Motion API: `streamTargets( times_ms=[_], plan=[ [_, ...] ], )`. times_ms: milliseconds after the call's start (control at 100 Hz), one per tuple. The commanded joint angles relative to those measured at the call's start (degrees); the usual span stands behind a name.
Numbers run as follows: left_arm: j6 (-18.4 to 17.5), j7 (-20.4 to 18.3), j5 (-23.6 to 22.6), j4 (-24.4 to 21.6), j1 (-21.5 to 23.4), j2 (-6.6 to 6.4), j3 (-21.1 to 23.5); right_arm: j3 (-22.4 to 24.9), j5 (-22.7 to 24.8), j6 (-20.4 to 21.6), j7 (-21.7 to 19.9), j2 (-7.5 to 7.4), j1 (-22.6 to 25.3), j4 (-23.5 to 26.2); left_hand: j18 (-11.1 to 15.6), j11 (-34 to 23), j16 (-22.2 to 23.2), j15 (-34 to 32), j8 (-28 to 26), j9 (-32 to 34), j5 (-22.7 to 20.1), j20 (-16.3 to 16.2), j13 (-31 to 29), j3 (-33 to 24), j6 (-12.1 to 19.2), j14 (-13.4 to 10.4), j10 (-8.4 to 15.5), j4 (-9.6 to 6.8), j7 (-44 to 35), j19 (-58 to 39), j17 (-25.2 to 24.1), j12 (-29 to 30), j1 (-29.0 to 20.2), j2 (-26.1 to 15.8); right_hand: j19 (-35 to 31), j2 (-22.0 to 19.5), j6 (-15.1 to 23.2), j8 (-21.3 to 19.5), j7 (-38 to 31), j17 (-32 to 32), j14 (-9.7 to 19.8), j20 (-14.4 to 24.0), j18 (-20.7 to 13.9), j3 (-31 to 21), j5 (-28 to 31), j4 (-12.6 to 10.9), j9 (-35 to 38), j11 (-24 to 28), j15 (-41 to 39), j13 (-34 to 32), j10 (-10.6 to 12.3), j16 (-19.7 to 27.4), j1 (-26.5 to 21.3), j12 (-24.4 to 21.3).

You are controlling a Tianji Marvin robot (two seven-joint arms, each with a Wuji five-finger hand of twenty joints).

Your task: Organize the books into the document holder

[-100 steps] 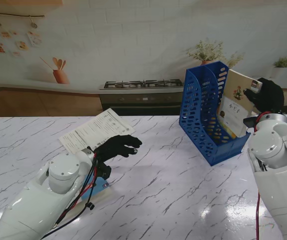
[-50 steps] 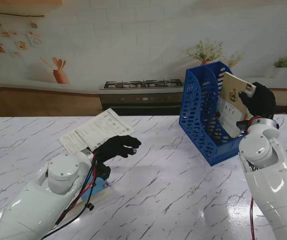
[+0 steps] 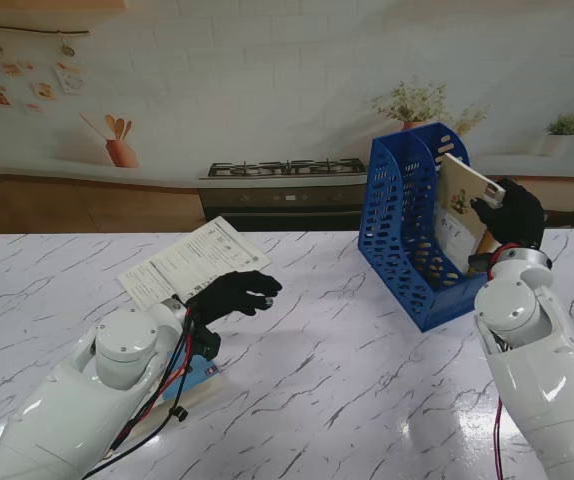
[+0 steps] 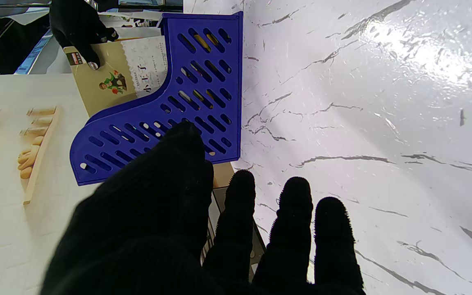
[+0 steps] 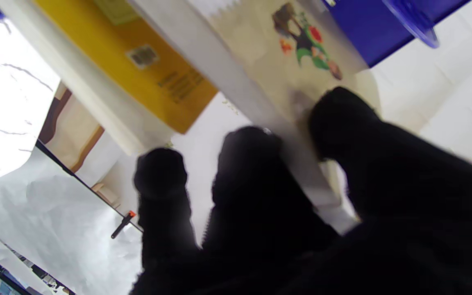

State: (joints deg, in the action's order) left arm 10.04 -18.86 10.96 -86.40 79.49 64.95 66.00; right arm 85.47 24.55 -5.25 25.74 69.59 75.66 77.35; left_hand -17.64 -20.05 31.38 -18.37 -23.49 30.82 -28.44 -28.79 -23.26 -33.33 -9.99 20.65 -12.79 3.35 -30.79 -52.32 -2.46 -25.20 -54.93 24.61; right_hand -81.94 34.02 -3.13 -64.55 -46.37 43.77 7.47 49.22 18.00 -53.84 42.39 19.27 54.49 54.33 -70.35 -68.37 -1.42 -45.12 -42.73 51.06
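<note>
Right robot hand (image 3: 509,210) grips tan book (image 3: 459,195) at its top corner; book tilted, lower part inside blue document holder (image 3: 399,215) on far right of worktop (image 3: 347,370), beside a yellow book (image 5: 146,61). Left robot hand (image 3: 232,293) wide, holding nothing, above worktop w/ paper sheet (image 3: 192,258) just beyond.

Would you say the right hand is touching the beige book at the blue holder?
Touching. The right wrist view shows the right hand pinching the beige book, thumb on its cover, fingers behind.
</note>
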Motion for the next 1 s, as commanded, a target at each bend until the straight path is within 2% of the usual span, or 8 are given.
streamTargets(
  times_ms=[0,240,440,480,520,750,880,990],
  plan=[
    [-1.55,-0.57,0.28,0.04,0.22,0.16,-0.07,-0.2,0.45,0.07,-0.16,0.32,0.63,0.46,2.47,0.01,-0.4,-0.23,-0.79,0.24,-0.42,-0.18,0.4,1.57,0.77,-2.12,1.06,-1.22,-0.39,1.66,-0.69,0.08,0.8,-1.0,0.54,-5.69,22.15,-1.23,-23.17,-0.55,2.48,-1.01,-0.23,-14.46,4.72,-3.52,0.27,-0.82,12.35,1.38,9.08,3.73,-16.5,-1.36],
    [-1.41,-0.5,0.37,0.0,0.45,0.17,0.09,-0.28,2.95,-0.27,-2.56,-0.6,1.33,0.79,2.69,-0.06,-0.39,-0.3,-0.56,0.19,-0.57,0.07,0.45,1.78,0.73,-2.12,0.98,-1.22,-0.21,1.73,-0.68,0.05,0.76,-1.15,5.83,-2.26,22.01,-0.72,-23.31,-4.96,1.83,-3.83,-1.55,-12.61,4.33,-2.53,-0.05,-3.22,20.27,1.05,8.98,4.84,-18.42,-3.55],
    [-1.5,-0.39,0.51,0.03,0.62,0.2,0.11,-0.18,3.46,-2.36,-2.8,-0.64,2.4,1.76,2.79,-0.1,-0.36,-0.4,-0.56,0.32,-0.92,0.16,0.32,1.81,0.59,-2.17,0.47,-1.24,-0.42,1.63,-0.66,0.03,0.72,-1.33,5.85,1.2,21.06,-0.16,-22.59,-6.9,0.23,-4.01,-1.09,-13.03,4.39,-1.65,-0.82,-4.81,22.99,2.55,7.51,5.49,-18.65,-5.89],
    [-1.5,-0.42,0.56,0.05,0.63,0.21,0.1,-0.14,3.45,-2.87,-2.69,-0.59,2.58,1.9,2.77,-0.13,-0.37,-0.39,-0.55,0.35,-0.95,0.18,0.38,1.84,0.55,-2.12,1.15,-1.24,-0.43,1.64,-0.7,0.01,0.68,-1.39,5.56,1.67,20.37,0.36,-21.91,-7.16,-0.07,-3.94,-0.87,-13.14,4.24,-1.63,-1.12,-4.91,23.29,2.92,7.18,5.51,-18.54,-6.14],
    [-1.48,-0.46,0.62,0.07,0.63,0.21,0.09,-0.02,3.26,-3.55,-3.1,-0.62,2.91,2.32,2.79,-0.11,-0.37,-0.39,-0.54,0.31,-0.99,0.19,0.4,1.83,0.56,-2.11,0.38,-1.26,-0.45,1.61,-0.68,0.02,0.62,-1.35,5.61,1.98,19.99,0.64,-21.5,-7.66,-0.36,-3.95,-0.84,-12.98,4.08,-1.56,-1.59,-5.13,23.63,3.54,6.94,5.6,-18.49,-6.31],
    [-1.67,-0.46,0.59,0.08,0.61,0.2,-0.02,0.05,2.75,-5.89,-3.52,-0.48,3.56,3.49,2.77,-0.09,-0.36,-0.46,-0.46,0.34,-1.04,0.28,0.37,1.87,0.44,-2.02,0.47,-1.28,-0.42,1.56,-0.72,0.03,0.62,-1.4,5.65,2.78,16.47,2.56,-17.26,-10.83,-2.05,-3.9,-0.28,-10.94,0.59,-1.98,-5.61,-6.02,24.77,7.19,4.9,6.55,-17.88,-6.37],
    [-1.7,-0.41,0.52,0.05,0.6,0.2,-0.05,0.17,2.5,-6.81,-4.71,-0.64,4.01,4.46,2.73,-0.03,-0.41,-0.39,-0.38,0.28,-1.0,0.34,0.47,1.88,0.37,-2.1,0.65,-1.28,-0.33,1.57,-0.75,0.05,0.67,-1.39,7.18,3.32,14.68,5.73,-12.96,-15.09,-4.17,-3.89,1.9,-8.64,-2.71,-2.55,-9.16,-8.18,26.87,11.14,3.51,7.73,-15.36,-7.1],
    [-1.7,-0.41,0.5,0.0,0.59,0.19,-0.03,0.44,2.4,-6.8,-5.45,-0.78,4.29,5.05,2.55,0.05,-0.45,-0.31,-0.34,0.24,-0.9,0.4,0.55,1.89,0.52,-1.91,0.5,-1.28,-0.25,1.66,-0.89,0.09,0.69,-1.4,8.14,3.93,12.11,12.24,-8.88,-17.3,-5.67,-3.67,3.06,-5.37,-5.78,-3.18,-11.24,-11.73,30.29,13.4,2.07,8.72,-12.36,-9.01]
  ],
)
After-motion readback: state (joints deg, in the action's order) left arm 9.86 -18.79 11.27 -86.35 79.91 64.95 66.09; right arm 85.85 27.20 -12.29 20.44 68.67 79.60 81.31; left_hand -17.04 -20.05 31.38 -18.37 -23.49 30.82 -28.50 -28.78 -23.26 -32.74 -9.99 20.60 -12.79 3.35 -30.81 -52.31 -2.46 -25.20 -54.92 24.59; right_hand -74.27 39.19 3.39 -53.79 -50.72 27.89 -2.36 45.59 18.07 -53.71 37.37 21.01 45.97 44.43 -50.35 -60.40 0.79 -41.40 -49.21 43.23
